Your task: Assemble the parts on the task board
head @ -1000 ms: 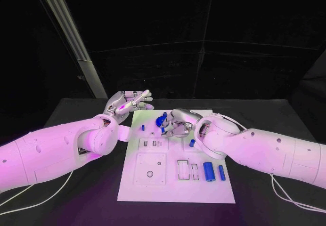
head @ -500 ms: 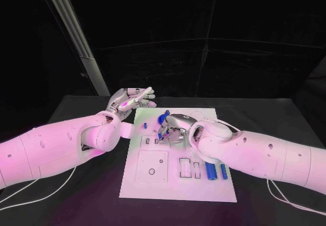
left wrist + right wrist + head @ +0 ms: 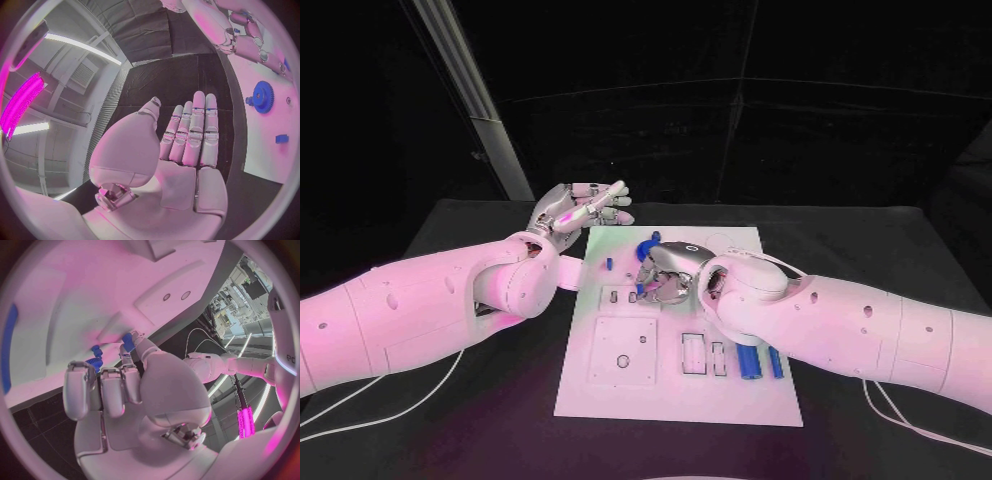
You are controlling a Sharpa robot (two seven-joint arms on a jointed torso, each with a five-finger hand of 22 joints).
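Task board [image 3: 678, 400]: white plate lying flat in the middle of the black table [image 3: 877, 250], long side running near to far.

Left hand [image 3: 577, 214]: raised off the table just past the board's far left corner, palm sideways, fingers straight and side by side, nothing in it. Left wrist view confirms a bare palm and flat fingers [image 3: 190, 137].

Right hand [image 3: 669, 268]: down over the far middle of the board, knuckles up, fingers curled toward the surface. The right wrist view shows the fingertips [image 3: 128, 347] closed around a small blue part [image 3: 127, 341], with another small blue piece [image 3: 95, 351] just beside it. Exact shape of the held part cannot be made out; the fingers cover most of it.

Blue gear [image 3: 262, 96]: on the far part of the board, largely hidden behind the right hand in the head view, plain in the left wrist view. Small blue block [image 3: 282, 138] nearer on the board, apart from the gear.

Blue peg [image 3: 604, 265]: upright near the board's far left edge.

Two blue cylinders [image 3: 749, 362]: lying side by side at the board's right side, partly cut off by the right forearm.

Recessed slots [image 3: 623, 352] in the near half of the board; contents too small to tell.
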